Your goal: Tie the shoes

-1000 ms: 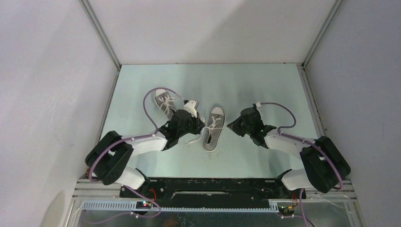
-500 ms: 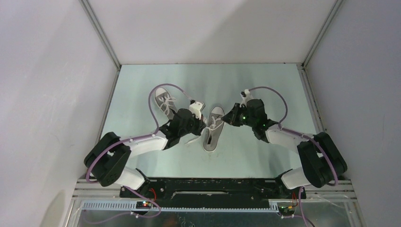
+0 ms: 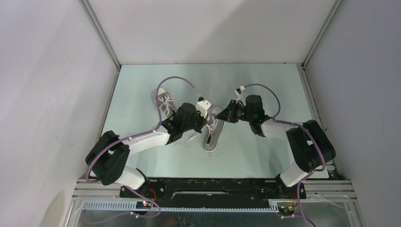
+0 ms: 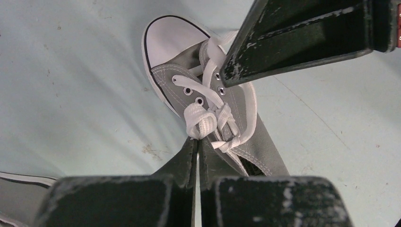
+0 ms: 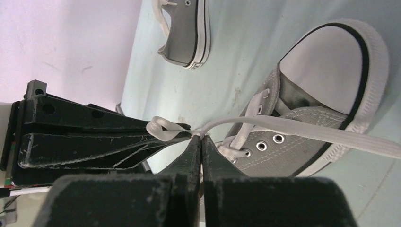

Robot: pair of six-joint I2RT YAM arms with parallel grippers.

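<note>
Two grey sneakers with white toe caps lie on the pale green table. The middle shoe (image 3: 211, 137) (image 4: 246, 137) (image 5: 302, 142) lies between both grippers. The second shoe (image 3: 163, 100) (image 5: 188, 28) lies further back on the left. My left gripper (image 3: 208, 118) (image 4: 197, 138) is shut on a loop of white lace (image 4: 198, 120) over the middle shoe's eyelets. My right gripper (image 3: 225, 117) (image 5: 201, 137) is shut on the other lace (image 5: 331, 133), which curves loosely across the shoe. The two grippers' tips nearly meet above the shoe.
Grey walls enclose the table (image 3: 265, 90) on the left, back and right. Purple cables (image 3: 175, 81) arch over both wrists. The arm bases stand on a black rail (image 3: 208, 185) at the near edge.
My right arm has swung left to the middle shoe and now pinches a lace. My left gripper has shifted a little back with its lace loop.
</note>
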